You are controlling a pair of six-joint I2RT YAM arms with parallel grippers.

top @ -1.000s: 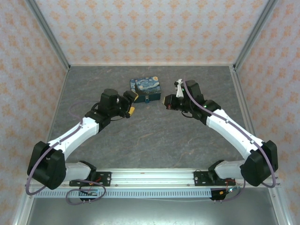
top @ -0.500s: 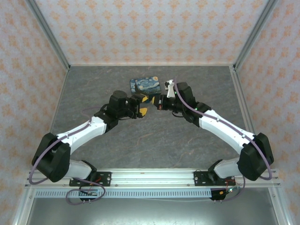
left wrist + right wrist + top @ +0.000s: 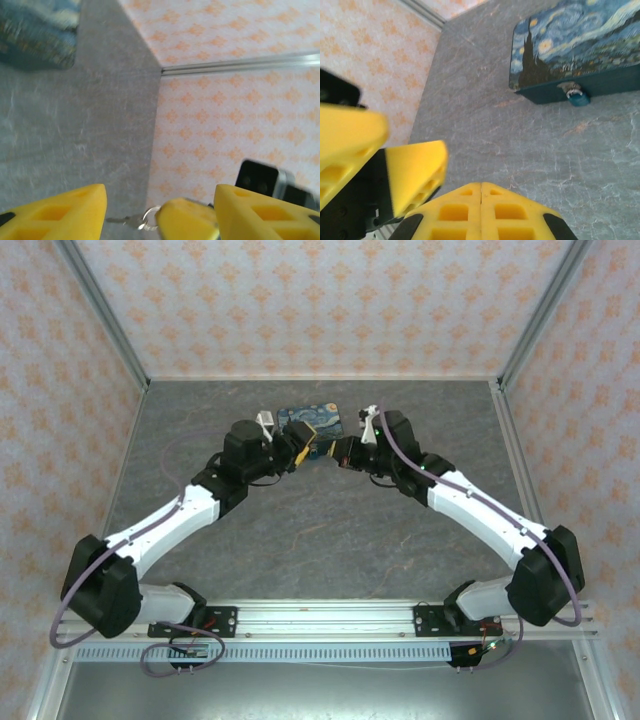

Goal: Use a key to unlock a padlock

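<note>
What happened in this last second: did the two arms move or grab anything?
Both arms swung inward and further from their bases, meeting in front of the tin. The left fingers now stand apart just short of the tip of the right fingers, which stayed shut on the key. The handover is not finished. The tin stayed put, with the padlock hanging on its front.

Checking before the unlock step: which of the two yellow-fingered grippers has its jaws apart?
The left gripper: its yellow fingers stand wide apart, while those of the right gripper meet along a closed seam.
</note>
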